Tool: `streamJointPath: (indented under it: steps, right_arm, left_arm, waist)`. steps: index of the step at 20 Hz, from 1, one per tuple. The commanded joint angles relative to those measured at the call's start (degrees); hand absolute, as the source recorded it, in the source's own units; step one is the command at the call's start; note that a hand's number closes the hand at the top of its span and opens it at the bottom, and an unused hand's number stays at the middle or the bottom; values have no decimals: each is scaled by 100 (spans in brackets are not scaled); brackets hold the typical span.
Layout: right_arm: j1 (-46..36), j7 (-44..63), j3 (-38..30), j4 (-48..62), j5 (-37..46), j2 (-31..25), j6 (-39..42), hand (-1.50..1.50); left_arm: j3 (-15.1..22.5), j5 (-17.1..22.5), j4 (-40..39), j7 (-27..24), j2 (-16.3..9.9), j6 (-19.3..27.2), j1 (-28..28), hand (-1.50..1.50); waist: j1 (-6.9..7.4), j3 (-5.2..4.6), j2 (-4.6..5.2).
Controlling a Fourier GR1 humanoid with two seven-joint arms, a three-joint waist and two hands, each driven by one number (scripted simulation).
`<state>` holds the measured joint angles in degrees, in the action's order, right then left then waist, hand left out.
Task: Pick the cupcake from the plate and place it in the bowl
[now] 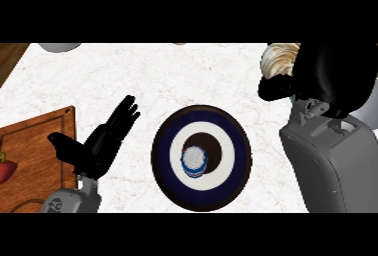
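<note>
A: Containers?

B: One plate [201, 157], dark blue rim, white ring, brown centre, on the white marbled surface [148, 75]. Can-like thing sits in it, white top, blue side, a bit left of centre.

A: Bowl?

B: Whitish round bowl [279, 60] at the right edge, mostly hidden behind my right hand [325, 70]. Can't see inside it.

A: Hands?

B: Left hand [100, 142] is left of the plate, just beside it, not touching, fingers [125, 112] straight and released, thumb out, holding nothing. Right hand is near the bowl; can't tell whether it's released or clenched.

A: Anything else?

B: Wooden board [33, 160] at left, something red [4, 167] at its edge. Grey round thing [59, 47] top left, cut off.
</note>
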<state>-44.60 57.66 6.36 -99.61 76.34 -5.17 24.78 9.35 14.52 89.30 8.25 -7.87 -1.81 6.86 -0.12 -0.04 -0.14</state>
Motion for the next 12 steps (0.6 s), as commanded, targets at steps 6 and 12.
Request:
streamJointPath:
  steps: [6, 12]
  right_arm:
    - [-134, -526, -1300, 1273, -204, -569, -894, 150]
    - [275, -1644, -1795, 2177, -430, -1296, -1846, 150]
  left_arm:
    - [118, -204, -88, -210, 198, -48, -53, 0]
    - [157, -263, -28, -257, 273, -83, -293, 0]
  waist:
    - [60, 3, 29]
    - [60, 5, 27]
